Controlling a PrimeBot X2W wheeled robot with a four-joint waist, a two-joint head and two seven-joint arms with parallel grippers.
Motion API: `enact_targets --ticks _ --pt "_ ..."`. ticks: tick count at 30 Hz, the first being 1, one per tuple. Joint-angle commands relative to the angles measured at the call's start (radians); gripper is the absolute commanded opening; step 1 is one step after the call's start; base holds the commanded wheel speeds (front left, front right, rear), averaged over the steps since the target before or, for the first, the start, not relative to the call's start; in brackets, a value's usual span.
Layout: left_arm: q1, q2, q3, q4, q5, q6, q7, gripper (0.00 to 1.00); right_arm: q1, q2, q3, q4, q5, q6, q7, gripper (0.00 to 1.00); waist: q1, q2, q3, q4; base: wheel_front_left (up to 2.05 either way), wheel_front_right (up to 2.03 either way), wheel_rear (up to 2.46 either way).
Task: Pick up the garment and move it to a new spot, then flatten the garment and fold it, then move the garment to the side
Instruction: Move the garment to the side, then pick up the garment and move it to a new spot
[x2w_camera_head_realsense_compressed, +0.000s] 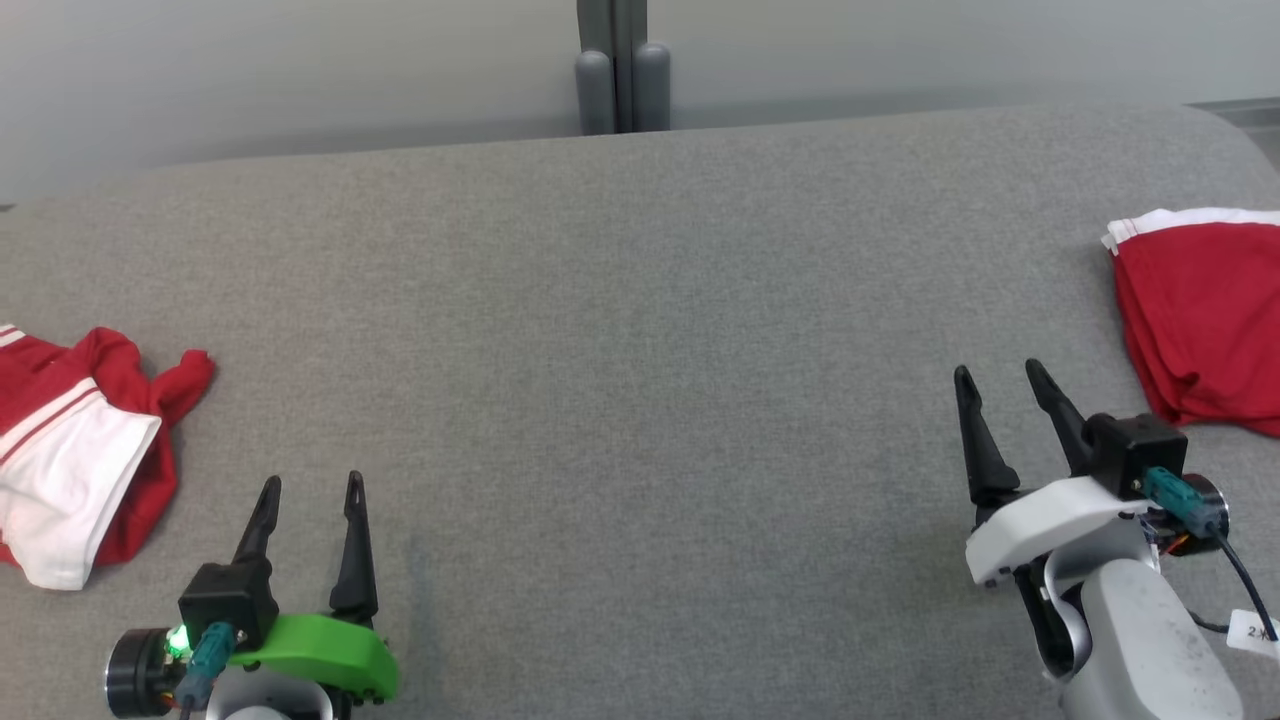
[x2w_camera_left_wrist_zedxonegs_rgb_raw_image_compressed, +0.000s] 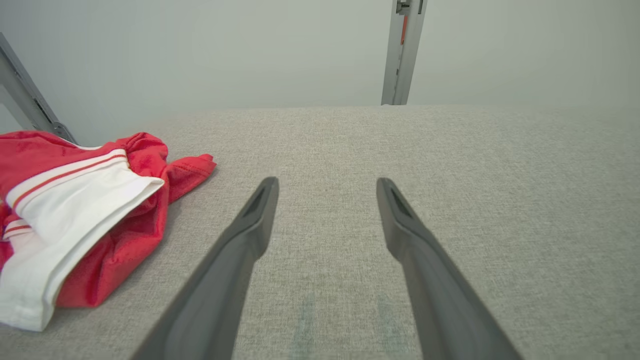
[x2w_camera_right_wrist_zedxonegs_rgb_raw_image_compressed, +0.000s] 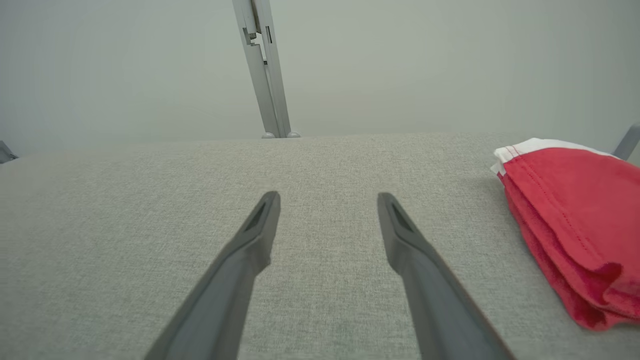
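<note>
A crumpled red and white garment (x2w_camera_head_realsense_compressed: 75, 450) lies at the left edge of the grey table (x2w_camera_head_realsense_compressed: 640, 380); the left wrist view has it at the left as the crumpled garment (x2w_camera_left_wrist_zedxonegs_rgb_raw_image_compressed: 75, 220). My left gripper (x2w_camera_head_realsense_compressed: 312, 488) stands open just right of it, nothing between its fingers; in its own view the left gripper (x2w_camera_left_wrist_zedxonegs_rgb_raw_image_compressed: 327, 185) hovers over bare cloth. A folded red garment with white trim (x2w_camera_head_realsense_compressed: 1205, 310) rests at the right edge, seen too as the folded garment (x2w_camera_right_wrist_zedxonegs_rgb_raw_image_compressed: 575, 220). My right gripper (x2w_camera_head_realsense_compressed: 1000, 378) is open, left of that pile; the right gripper (x2w_camera_right_wrist_zedxonegs_rgb_raw_image_compressed: 328, 200) holds nothing.
A grey post (x2w_camera_head_realsense_compressed: 620, 70) rises behind the table's far edge against a pale wall. The broad middle of the grey table surface lies between the two garments.
</note>
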Motion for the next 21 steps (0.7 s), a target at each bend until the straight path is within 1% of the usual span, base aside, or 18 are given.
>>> enact_targets --ticks 1,7,14,17,21 --pt "0.022 0.000 0.003 0.003 -0.002 -0.001 0.000 1.00 0.028 -0.004 0.001 -0.002 0.014 -0.002 -0.004 1.00 0.0000 0.0000 -0.036 0.008 0.00 0.00 0.00" --pt "0.074 -0.002 0.001 0.001 -0.022 0.012 0.000 1.00 0.093 -0.004 0.016 -0.003 0.033 -0.002 -0.004 1.00 0.0000 0.0000 -0.076 0.009 0.00 0.00 0.00" --pt "0.082 -0.002 -0.020 -0.006 -0.045 0.024 0.000 1.00 0.108 -0.004 0.039 0.005 0.027 -0.002 -0.004 1.00 0.0000 0.0000 -0.068 0.033 0.00 0.00 0.00" --pt "0.066 -0.001 -0.024 -0.005 -0.048 0.026 0.000 1.00 0.098 -0.004 0.049 0.002 0.020 -0.002 -0.004 1.00 0.0000 0.0000 -0.056 0.059 0.00 0.00 0.00" --pt "0.048 -0.001 -0.024 0.009 -0.057 0.031 0.000 1.00 0.097 -0.004 0.067 0.001 0.023 -0.002 -0.004 1.00 0.0000 0.0000 -0.048 0.123 0.00 0.00 0.00"
